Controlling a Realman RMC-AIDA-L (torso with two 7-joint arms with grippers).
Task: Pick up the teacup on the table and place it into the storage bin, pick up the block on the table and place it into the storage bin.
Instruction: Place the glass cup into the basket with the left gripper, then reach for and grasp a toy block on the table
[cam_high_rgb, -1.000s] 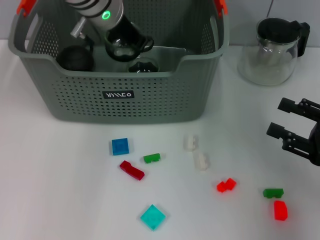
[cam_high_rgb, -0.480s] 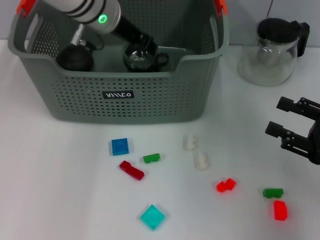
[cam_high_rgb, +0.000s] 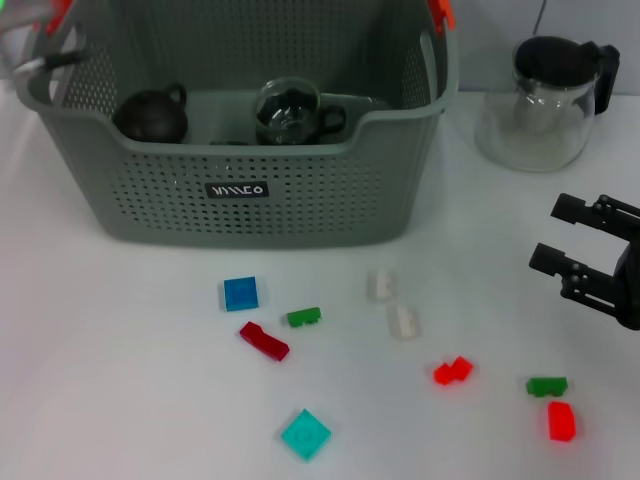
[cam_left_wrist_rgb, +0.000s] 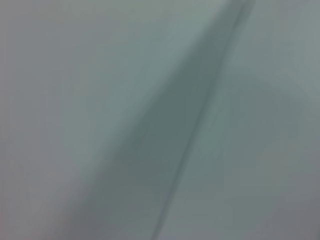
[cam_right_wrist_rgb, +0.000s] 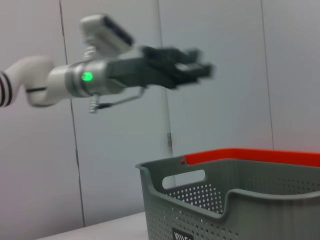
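Storage bin (cam_high_rgb: 240, 215): grey-green, perforated, standing at the far left of the white table (cam_high_rgb: 120, 400); orange clips at its back corners, a small black label on the front wall. It also shows from the side in the right wrist view (cam_right_wrist_rgb: 240, 200).
Teacup (cam_high_rgb: 293, 112): clear glass, upright on the bin floor near the middle, handle turned toward the robot's right.
Dark pot (cam_high_rgb: 152, 116): small, black and round, inside the bin on the robot's left, well apart from the teacup.
Left gripper (cam_right_wrist_rgb: 192, 70): raised high in the air above and outside the bin, seen in the right wrist view with a green light on the arm behind it; its image is smeared, so I cannot tell how the jaws stand. Nothing visible hangs from it.
Right gripper (cam_high_rgb: 575, 250): hovering well above the table's right edge, jaws spread apart and holding nothing.
Blocks: all on the table in front of the bin: blue square (cam_high_rgb: 240, 293), dark red piece (cam_high_rgb: 264, 340), green piece (cam_high_rgb: 304, 316), teal square (cam_high_rgb: 305, 434), two white pieces (cam_high_rgb: 380, 285) (cam_high_rgb: 402, 321), bright red piece (cam_high_rgb: 453, 371), second green piece (cam_high_rgb: 547, 385), red piece (cam_high_rgb: 561, 421) just beside it.
Glass jug (cam_high_rgb: 545, 100): black lid and handle, on the table right of the bin.
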